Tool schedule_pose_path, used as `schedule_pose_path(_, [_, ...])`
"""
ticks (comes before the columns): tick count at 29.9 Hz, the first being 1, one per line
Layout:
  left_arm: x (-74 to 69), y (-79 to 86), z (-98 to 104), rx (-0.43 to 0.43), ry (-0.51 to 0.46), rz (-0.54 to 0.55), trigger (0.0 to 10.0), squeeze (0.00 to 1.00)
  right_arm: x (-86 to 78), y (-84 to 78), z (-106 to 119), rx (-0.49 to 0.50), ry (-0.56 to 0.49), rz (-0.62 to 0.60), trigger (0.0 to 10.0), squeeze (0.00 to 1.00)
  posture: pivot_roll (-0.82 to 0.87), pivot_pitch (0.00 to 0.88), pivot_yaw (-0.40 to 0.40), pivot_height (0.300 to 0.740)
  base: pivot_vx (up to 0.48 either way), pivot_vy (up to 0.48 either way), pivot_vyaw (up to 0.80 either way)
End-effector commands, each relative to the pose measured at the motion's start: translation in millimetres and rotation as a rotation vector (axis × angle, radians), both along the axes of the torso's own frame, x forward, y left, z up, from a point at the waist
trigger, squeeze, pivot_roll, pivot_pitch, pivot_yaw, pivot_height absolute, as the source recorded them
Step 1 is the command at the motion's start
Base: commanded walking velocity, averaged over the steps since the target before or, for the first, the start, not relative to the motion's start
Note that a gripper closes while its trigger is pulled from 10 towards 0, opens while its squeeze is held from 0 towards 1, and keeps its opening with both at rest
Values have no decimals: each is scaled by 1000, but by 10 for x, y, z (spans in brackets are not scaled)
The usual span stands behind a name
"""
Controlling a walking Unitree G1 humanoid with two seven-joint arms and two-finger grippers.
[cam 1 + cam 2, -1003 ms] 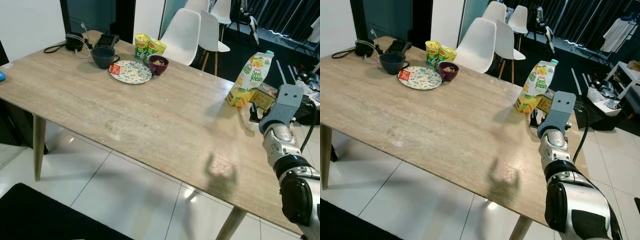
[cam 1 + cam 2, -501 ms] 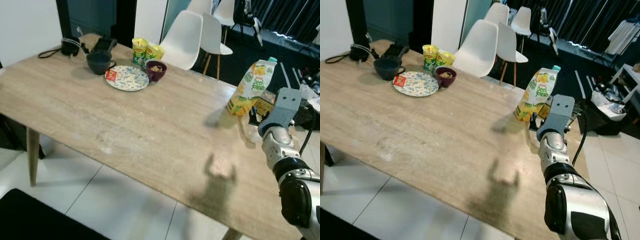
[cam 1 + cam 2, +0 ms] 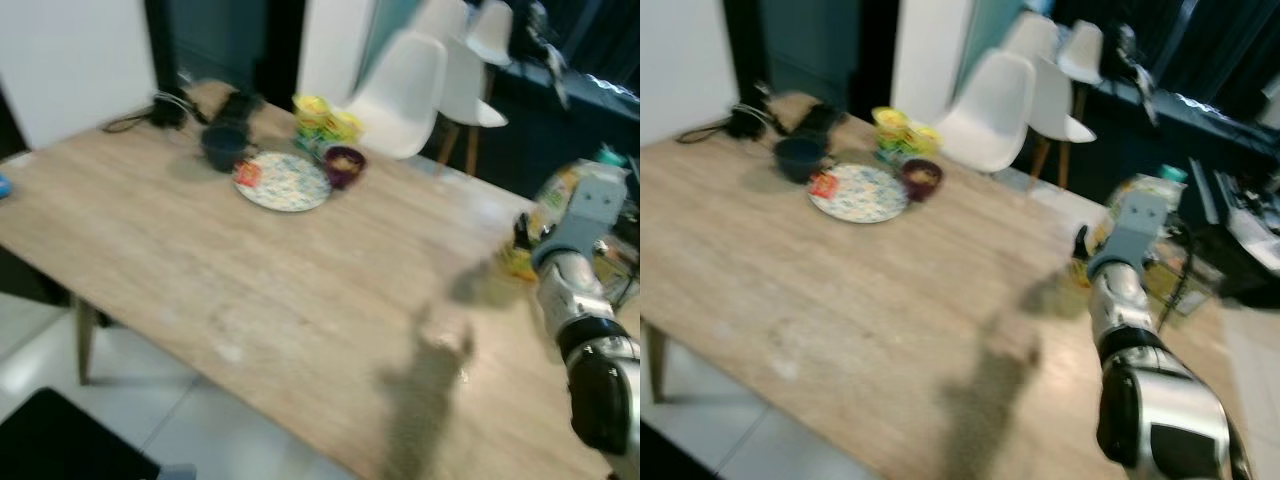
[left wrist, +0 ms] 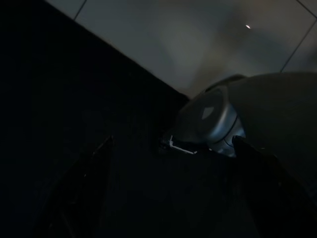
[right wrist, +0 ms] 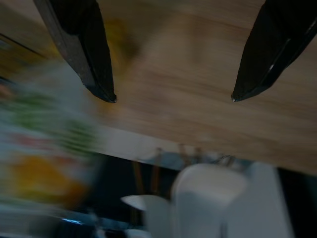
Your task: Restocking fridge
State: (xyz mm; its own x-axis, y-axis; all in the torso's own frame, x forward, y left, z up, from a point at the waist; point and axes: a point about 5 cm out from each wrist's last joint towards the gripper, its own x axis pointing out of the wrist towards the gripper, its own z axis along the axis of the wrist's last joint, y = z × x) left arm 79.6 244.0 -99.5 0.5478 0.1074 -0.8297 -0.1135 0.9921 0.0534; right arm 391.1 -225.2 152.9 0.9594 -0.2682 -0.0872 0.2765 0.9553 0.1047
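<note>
A yellow and green juice carton (image 3: 560, 192) stands near the far right edge of the wooden table (image 3: 300, 290), blurred in both eye views. My right arm (image 3: 585, 300) reaches up to it, and its wrist covers the carton's middle and right side. In the right wrist view my right gripper (image 5: 171, 98) is open above the tabletop. The carton (image 5: 44, 148) is a blur just beyond one of its fingers (image 5: 81, 44). My left gripper (image 4: 172, 144) hangs idle over a dark floor with its fingers apart.
At the table's far side are a patterned plate (image 3: 285, 182), a purple bowl (image 3: 343, 163), a dark blue mug (image 3: 222, 147), yellow-green packets (image 3: 322, 118) and black cables (image 3: 165, 105). White chairs (image 3: 405, 65) stand behind the table. White floor tiles lie below its near edge.
The camera has swung and the picture has gone blurred. My right wrist now overlaps the carton, where before it stood below and to the right of it.
</note>
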Motion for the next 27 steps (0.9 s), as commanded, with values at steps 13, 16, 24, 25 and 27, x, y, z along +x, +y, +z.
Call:
schedule_pose_path(13, [51, -231, -45, -67, 8, -75, 10000, 0, -94, -277, -54, -7, 20, -74, 10000, 0, 374, 0, -233, 740, 0, -196, 0])
schedule_pose_path(16, [51, -241, -47, -66, 7, -74, 10000, 0, -91, -275, -51, -9, 21, -73, 10000, 0, 373, 0, -235, 740, 0, -292, 0])
schedule_pose_path(24, [72, -301, -52, -87, -4, -61, 10000, 0, -71, -217, -54, -28, 38, -45, 10000, 0, 369, 0, -246, 740, 0, 0, 0])
schedule_pose_path(25, [72, -301, -52, -87, -4, -61, 10000, 0, -71, -217, -54, -28, 38, -45, 10000, 0, 369, 0, -246, 740, 0, 0, 0])
schedule_pose_path(27, [66, -320, -57, -92, -3, -62, 10000, 0, -69, -190, -73, -39, 52, -30, 10000, 0, 366, 0, -251, 740, 0, 0, 0])
